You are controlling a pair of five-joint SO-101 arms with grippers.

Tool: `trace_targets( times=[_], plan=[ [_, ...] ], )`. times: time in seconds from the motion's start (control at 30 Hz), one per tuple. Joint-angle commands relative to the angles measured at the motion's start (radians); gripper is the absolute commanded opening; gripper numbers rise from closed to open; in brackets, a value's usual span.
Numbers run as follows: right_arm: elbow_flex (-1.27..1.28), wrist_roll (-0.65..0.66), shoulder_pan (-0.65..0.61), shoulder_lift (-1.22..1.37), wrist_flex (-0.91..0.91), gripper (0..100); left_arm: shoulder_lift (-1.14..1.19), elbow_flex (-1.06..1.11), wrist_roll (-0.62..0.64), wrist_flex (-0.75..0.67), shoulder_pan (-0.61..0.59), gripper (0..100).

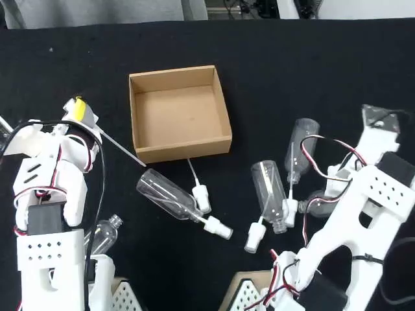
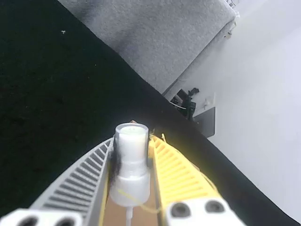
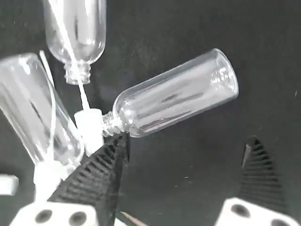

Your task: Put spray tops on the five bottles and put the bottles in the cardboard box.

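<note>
The left hand is pinching a white plastic spray top between its grey finger and its yellow finger. From the high view, this top's thin dip tube slants away from the hand toward the near left corner of the open square cardboard box. The box stands on the black-covered bench.

The right hand is spread wide, its black ribbed fingers on either side of a bare patch of bench. A clear plastic bottle lies on its side just beyond them, its uncapped neck close to one fingertip.

In front of the box lies a second clear bottle with a white spray top at its neck. A loose spray top rests just beside it. Right of these, a third bottle and a fourth bottle lie on their sides, with one more loose top between them and another nearer the arm bases. A fifth bottle lies beside the left arm's base.
</note>
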Motion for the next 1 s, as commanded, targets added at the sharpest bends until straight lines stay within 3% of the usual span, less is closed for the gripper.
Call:
trace_targets(
  times=[0.0, 0.27, 0.97],
  plan=[
    [-0.074, 0.169, 0.017, -0.042, -0.003, 32.8, -0.023, -0.008, 0.0, -0.026, -0.001, 3],
    [-0.07, 0.569, -0.008, -0.042, -0.006, 32.8, -0.023, -0.008, 0.0, -0.026, -0.001, 3],
    [0.136, 1.138, -0.08, -0.042, -0.052, 32.9, -0.023, -0.007, 0.0, -0.026, -0.001, 3]
  ],
)
